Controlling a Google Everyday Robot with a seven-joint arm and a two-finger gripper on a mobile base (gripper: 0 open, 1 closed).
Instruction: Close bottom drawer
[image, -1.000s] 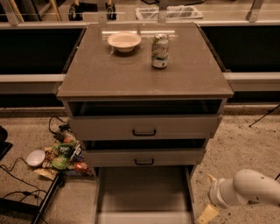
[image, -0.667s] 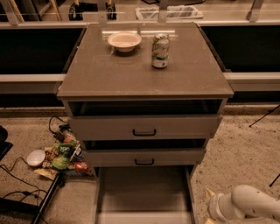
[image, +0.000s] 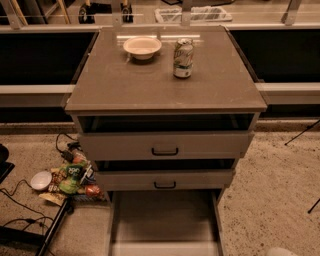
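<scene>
The bottom drawer (image: 165, 220) of the grey-beige cabinet (image: 125, 95) is pulled far out toward me. Its plain shallow interior is empty, and its front panel (image: 165, 249) lies at the lower edge of the view; the handle is hidden. The two drawers above, the top drawer (image: 165, 145) and the middle drawer (image: 165, 179), stand slightly open, each with a dark bar handle. My gripper is out of view; only a pale sliver of my arm (image: 281, 251) shows at the bottom edge, right of the drawer.
A cream bowl (image: 142, 47) and a drink can (image: 183, 58) stand on the cabinet top. Snack packets (image: 74, 177), a small white bowl (image: 40, 180), cables and a black stand leg (image: 52, 232) lie on the floor to the left. A thin dark leg (image: 301, 133) is at right.
My arm and gripper, earlier visible at the lower right beside the bottom drawer, have moved down and almost fully out of view. The drawers have not moved.
</scene>
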